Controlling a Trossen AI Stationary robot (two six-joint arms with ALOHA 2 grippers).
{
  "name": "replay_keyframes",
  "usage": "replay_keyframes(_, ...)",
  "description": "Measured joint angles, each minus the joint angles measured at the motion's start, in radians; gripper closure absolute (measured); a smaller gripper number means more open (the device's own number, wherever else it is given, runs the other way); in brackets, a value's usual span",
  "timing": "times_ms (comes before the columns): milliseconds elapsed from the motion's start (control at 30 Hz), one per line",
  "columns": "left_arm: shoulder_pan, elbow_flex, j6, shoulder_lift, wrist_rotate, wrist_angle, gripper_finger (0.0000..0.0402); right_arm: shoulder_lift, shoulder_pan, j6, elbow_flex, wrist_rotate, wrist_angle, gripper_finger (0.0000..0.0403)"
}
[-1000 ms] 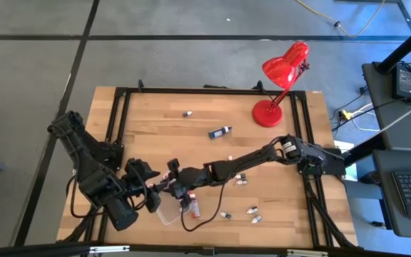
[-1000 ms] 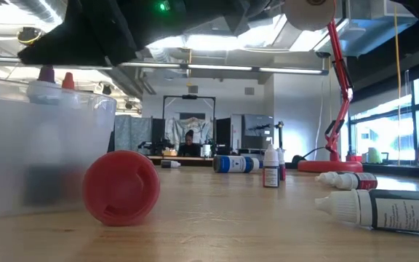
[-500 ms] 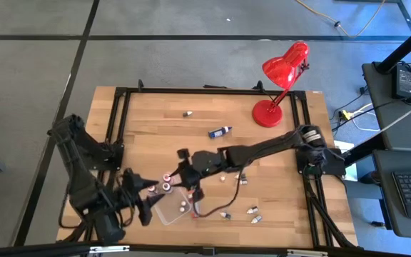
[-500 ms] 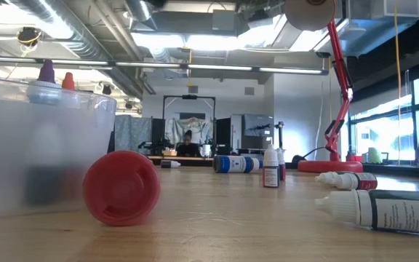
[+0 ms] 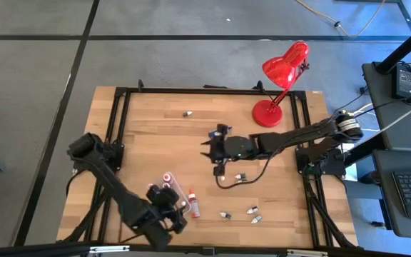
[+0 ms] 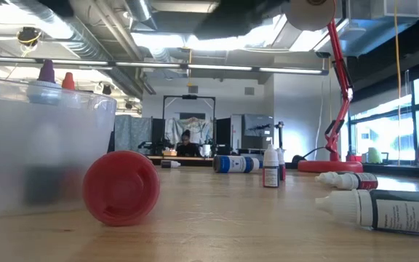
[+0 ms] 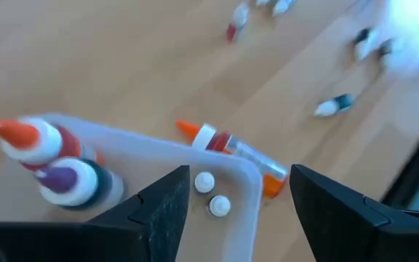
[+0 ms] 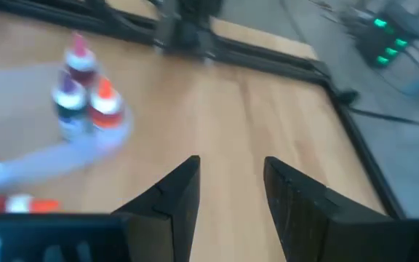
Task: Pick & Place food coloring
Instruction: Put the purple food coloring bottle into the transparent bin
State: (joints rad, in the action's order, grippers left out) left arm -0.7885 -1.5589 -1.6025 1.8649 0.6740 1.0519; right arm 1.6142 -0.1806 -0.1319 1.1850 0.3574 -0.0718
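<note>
On the left, near the table's front edge, the left gripper (image 5: pixel 171 218) hovers just over the clear tray (image 7: pixel 247 191), its fingers spread wide and holding nothing. The left wrist view shows bottles standing in the tray: an orange-capped one (image 7: pixel 31 140) and a purple-capped one (image 7: pixel 71 180), with two white caps (image 7: pixel 211 193) deeper inside. Just outside the tray's wall lies a red bottle (image 5: pixel 193 203) on its side.

Toward the middle, the right gripper (image 5: pixel 216 148) hangs over bare wood, fingers parted with nothing between them (its wrist view shows only tabletop in the gap). A blue bottle (image 5: pixel 223 130) lies just beside it, and a small bottle (image 5: pixel 239 176) lies near the arm. More food coloring (image 5: pixel 251 213) is scattered near the front edge to the right; one tiny bottle (image 5: pixel 188 113) sits alone at the far side. The red lamp (image 5: pixel 280 78) stands at the far right corner.

This looks like the gap between one placement and the next pick. The next move calls for the right gripper to line up across a lying bottle's body, come down and close.
</note>
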Motion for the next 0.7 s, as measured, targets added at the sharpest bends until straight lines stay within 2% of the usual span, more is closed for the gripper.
replay_keyframes(167, 0.04, 0.0, -0.054, 0.054, -0.175, 0.027, 0.0167, -0.099, -0.001, 0.051, -0.096, 0.062, -0.001, 0.0248)
replay_keyframes(267, 0.057, 0.0, -0.081, 0.058, -0.229, 0.055, 0.0168, -0.153, -0.001, 0.081, -0.14, 0.08, -0.006, 0.0248)
replay_keyframes(700, 0.107, 0.0, -0.155, 0.069, -0.232, 0.137, 0.0167, -0.252, -0.001, 0.105, -0.164, 0.096, 0.001, 0.0248)
